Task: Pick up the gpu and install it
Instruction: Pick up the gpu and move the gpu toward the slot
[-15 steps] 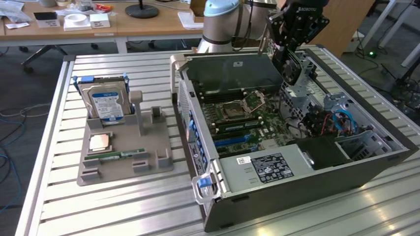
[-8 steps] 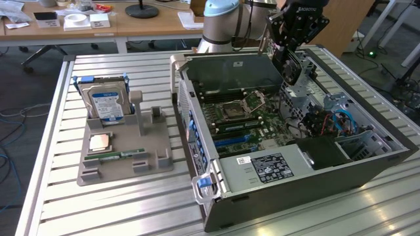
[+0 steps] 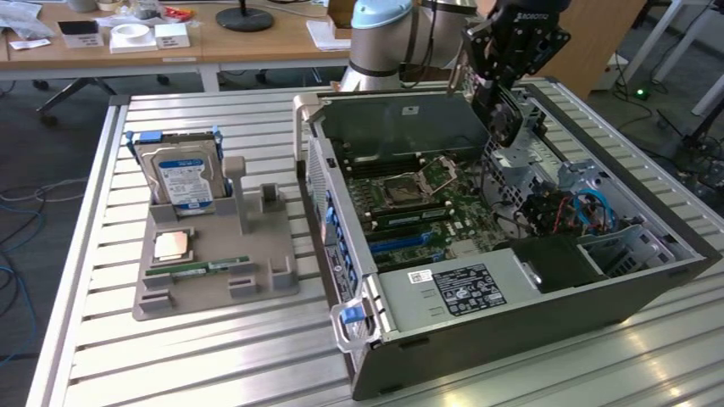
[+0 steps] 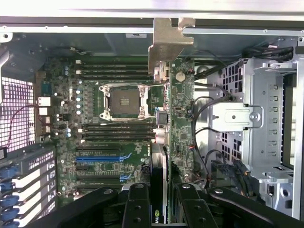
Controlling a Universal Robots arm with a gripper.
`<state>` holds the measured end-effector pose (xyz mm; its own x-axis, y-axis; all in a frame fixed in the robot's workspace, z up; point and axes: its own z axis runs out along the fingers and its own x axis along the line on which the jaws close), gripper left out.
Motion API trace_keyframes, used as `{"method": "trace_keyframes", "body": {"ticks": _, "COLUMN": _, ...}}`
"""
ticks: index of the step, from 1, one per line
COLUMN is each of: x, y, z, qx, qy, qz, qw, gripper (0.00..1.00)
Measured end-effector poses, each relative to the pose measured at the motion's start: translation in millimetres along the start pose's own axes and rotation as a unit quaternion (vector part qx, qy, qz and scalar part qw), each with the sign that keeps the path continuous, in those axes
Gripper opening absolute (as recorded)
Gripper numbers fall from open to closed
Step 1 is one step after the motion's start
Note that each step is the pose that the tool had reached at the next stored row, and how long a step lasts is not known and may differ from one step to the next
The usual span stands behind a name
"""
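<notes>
The gpu [image 3: 500, 114] is seen in the exterior view as a thin flat card hung upright over the open computer case [image 3: 339, 199], near the case's far wall and clear of the motherboard [image 3: 419, 212] below it. A matte black cooler with a round fan is shown on one face.

In the wrist view the gpu [image 4: 159, 175] is seen edge-on: a dark plastic shroud against a narrow green board, with a bent silver metal bracket at the end farthest from the camera. It is clamped between the two black fingers [image 4: 137, 209] of the gripper [image 4: 161, 209], which are drawn in to the card's thickness and pressed on its two flat faces. In the exterior view the gripper [image 3: 498, 80] is seen gripping the card's upper edge.

The motherboard [image 4: 61, 95] is a green board crowded with small parts. On it a square metal-framed processor socket [image 4: 124, 101], long dark memory slots and blue expansion slots are seen. A perforated grey sheet-metal drive cage [image 4: 266, 118] is set beside it. A boxy power supply [image 3: 459, 288] with a white label is fitted at the case's near end.

On the ribbed aluminium table [image 3: 203, 356], to the exterior view's left of the case, a grey moulded stand [image 3: 203, 284] is placed. A blue-labelled silver hard drive [image 3: 181, 174] is held upright in it, and a narrow green RAM stick [image 3: 198, 267] is laid flat.
</notes>
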<state>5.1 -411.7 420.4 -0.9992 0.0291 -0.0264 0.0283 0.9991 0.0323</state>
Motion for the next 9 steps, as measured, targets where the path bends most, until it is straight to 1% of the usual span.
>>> {"method": "trace_keyframes", "body": {"ticks": 9, "x": -13.0, "y": 0.3, "z": 1.0, "qx": 0.0000, "qy": 0.0000, "qz": 0.000, "qw": 1.0000, "gripper": 0.26}}
